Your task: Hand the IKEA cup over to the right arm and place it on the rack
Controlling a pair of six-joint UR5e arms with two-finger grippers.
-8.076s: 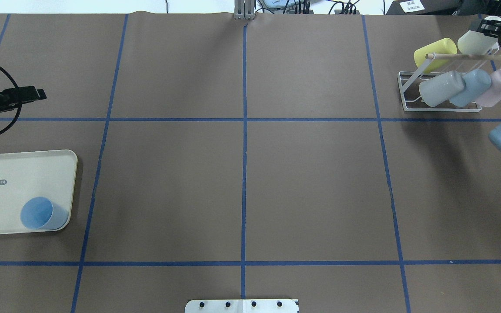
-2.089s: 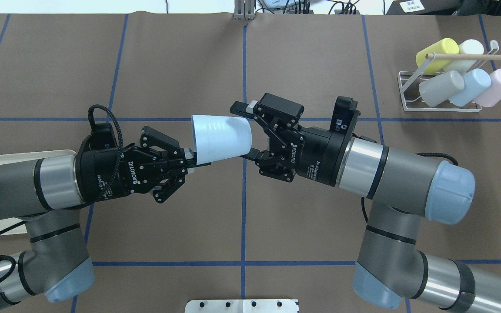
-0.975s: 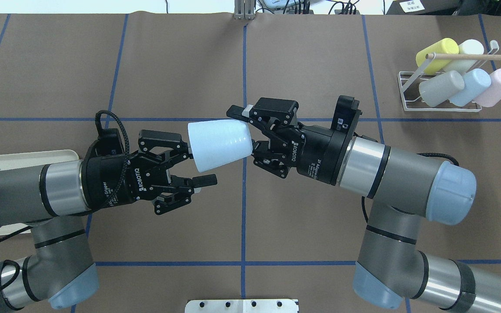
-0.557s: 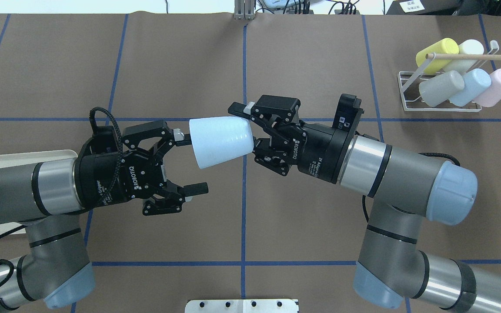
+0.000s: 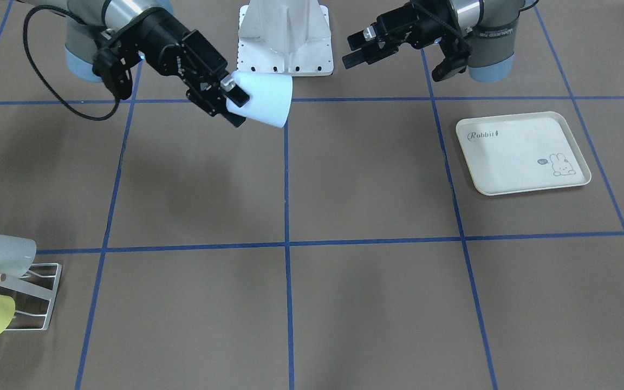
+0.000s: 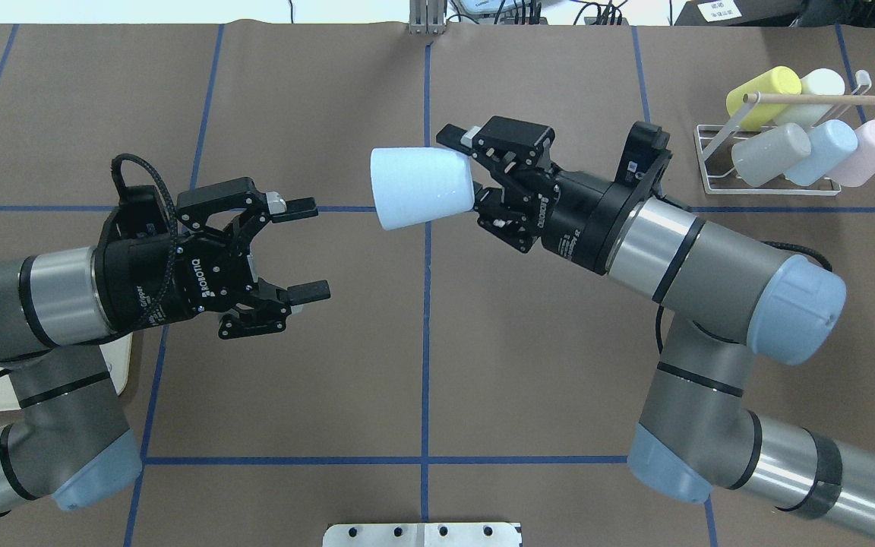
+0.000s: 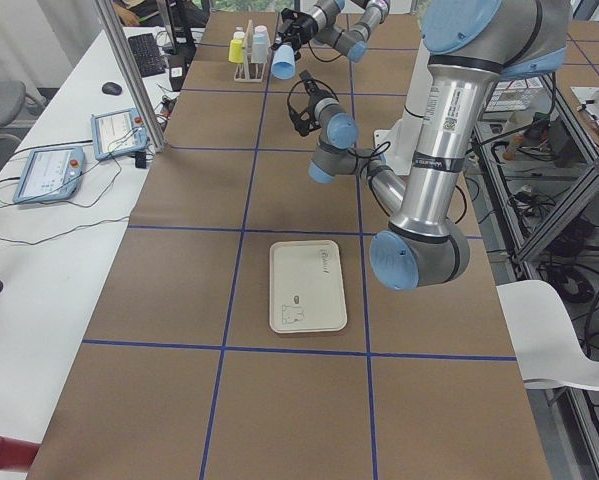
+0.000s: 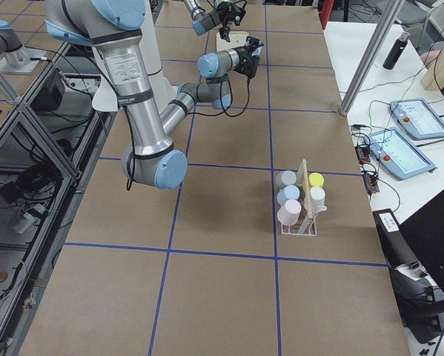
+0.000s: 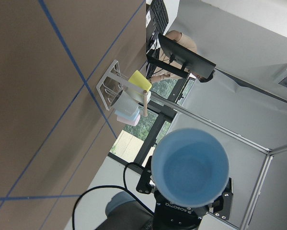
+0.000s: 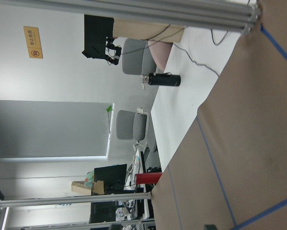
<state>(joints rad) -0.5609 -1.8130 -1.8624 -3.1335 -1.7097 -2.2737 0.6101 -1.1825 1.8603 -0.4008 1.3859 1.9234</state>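
The blue cup (image 6: 422, 188) is held sideways, pinched at its base by the closed right gripper (image 6: 475, 178), mouth facing the left gripper (image 6: 310, 247), which is spread wide and empty. Gripped so narrowly, it could be tilted or dropped against the crowded rack (image 6: 768, 193) behind that gripper. "ROBOTIQ" is read on both grippers, "Rabbit" on the tray (image 5: 512, 160).

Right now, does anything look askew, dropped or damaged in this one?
Nothing stands out. The light blue cup lies sideways in the air, but the right end effector grips it at its base end; the left end effector is open and apart from it. The five cups on the rack sit tilted in neat rows.
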